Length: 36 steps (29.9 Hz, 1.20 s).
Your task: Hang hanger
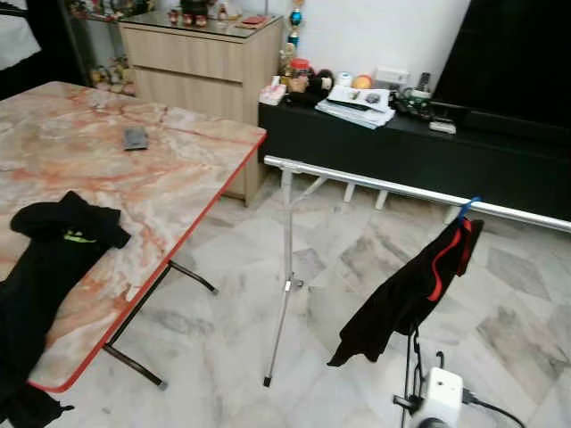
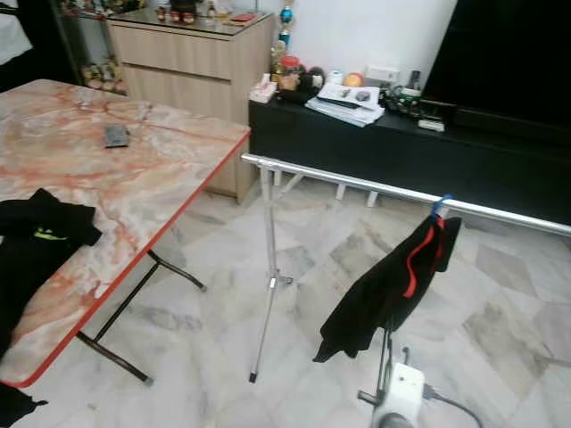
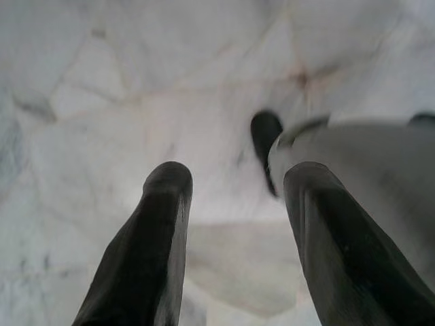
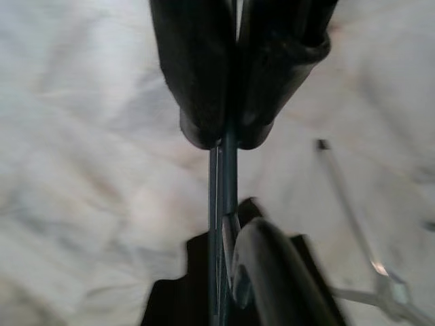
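From the head views, a silver rail on a thin stand is seen crossing the marble floor, and a black garment with red trim is hung from it by a blue hanger, whose hook rests over the rail. A marble-patterned table with a red edge is seen to the left, carrying another black garment and a small dark object too small to be identified. A white device with a cable is cut off at the lower edge.

The grasp itself is shown in the right wrist view: the right gripper has its fingers pressed together on a thin bluish hanger wire, with no gap visible between them. Below the fingers a grey rounded part that cannot be identified and dark cloth are seen, but blur makes the exact contact hard to judge.

In the left wrist view, the left gripper is pointed at the pale floor, its fingers spread well apart with nothing between them. A grey rounded part with a dark tip is seen beside one finger; it cannot be identified.
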### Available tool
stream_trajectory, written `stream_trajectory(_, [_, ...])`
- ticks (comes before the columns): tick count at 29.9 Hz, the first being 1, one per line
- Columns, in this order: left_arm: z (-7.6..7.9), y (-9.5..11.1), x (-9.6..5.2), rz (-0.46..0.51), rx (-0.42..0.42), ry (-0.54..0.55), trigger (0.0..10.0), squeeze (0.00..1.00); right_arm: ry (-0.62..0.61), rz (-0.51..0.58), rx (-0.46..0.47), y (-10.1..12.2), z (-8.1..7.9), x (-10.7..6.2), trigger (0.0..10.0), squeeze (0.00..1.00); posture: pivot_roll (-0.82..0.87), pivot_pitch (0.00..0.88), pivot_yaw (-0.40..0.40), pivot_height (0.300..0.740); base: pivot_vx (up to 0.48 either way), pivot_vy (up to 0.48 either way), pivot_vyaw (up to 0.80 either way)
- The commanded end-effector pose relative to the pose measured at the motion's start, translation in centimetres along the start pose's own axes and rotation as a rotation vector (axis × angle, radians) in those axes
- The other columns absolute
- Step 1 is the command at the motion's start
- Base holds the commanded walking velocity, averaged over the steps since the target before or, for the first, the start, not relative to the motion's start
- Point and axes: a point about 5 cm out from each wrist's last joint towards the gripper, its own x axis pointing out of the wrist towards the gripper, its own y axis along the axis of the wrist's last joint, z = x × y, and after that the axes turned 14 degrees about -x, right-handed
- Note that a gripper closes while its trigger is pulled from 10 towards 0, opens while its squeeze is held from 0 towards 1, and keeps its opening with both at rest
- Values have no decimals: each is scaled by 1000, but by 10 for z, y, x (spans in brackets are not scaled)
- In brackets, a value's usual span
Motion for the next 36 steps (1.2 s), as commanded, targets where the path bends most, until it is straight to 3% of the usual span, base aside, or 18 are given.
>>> stream_trajectory(1, [3,-2,0,-15,16,-3,10000,0,-10,88,31,21,-9,-1,7216,0,75,0,-56,740,0,0,0])
stream_trajectory(2, [4,-1,0,-12,28,-13,10000,0,-30,105,51,23,-9,-3,10000,0,72,0,-56,740,0,0,0])
stream_trajectory(11, [7,0,1,-15,39,-27,10000,0,-77,136,104,19,-11,-14,10000,0,68,0,-52,740,0,-191,0])
stream_trajectory(21, [12,3,2,-6,59,-52,10000,0,-162,38,201,3,-6,-17,10000,0,69,0,-42,740,0,-333,0])
stream_trajectory(29, [11,7,2,1,71,-60,10000,0,-105,-10,183,-1,-12,-16,10000,0,72,0,-41,740,0,-329,0])
stream_trajectory(36, [6,5,1,-6,81,-56,10000,0,-124,-18,201,-5,-8,-15,10000,0,74,0,-40,740,0,-304,0])
